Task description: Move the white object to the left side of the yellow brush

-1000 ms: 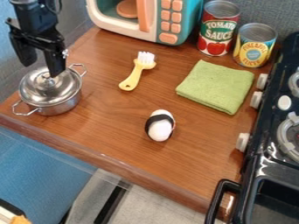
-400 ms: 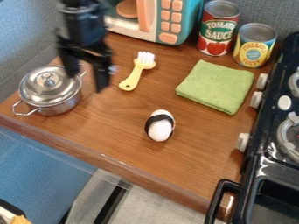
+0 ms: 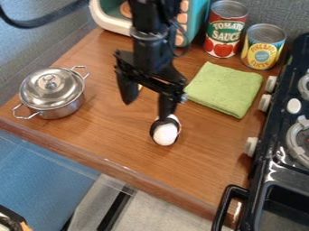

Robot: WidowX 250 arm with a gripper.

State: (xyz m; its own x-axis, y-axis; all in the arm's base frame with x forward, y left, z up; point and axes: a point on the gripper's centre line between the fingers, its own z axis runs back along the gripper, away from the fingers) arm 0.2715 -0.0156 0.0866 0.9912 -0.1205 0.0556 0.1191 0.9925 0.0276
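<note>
My gripper [image 3: 147, 109] is wide open in the camera view, and the white object [image 3: 165, 135] sits at its 5 o'clock on the tabletop [image 3: 109, 135]. I should go that way, put one finger on each side, then squeeze softly.

A grey, fabric-like wall [image 3: 36, 49] stands behind the counter [image 3: 109, 135], which is brown wood with visible grain and a rounded front edge. A teal and white toy microwave [image 3: 198, 20] sits at the back by the wall. Along the right side stands a black stove [image 3: 271, 155] with pale knobs and a black handle. Below the counter lie a blue surface [image 3: 42, 180] and, right of it, pale grey floor [image 3: 172, 210]. Soft light glints on the front edge.
</note>
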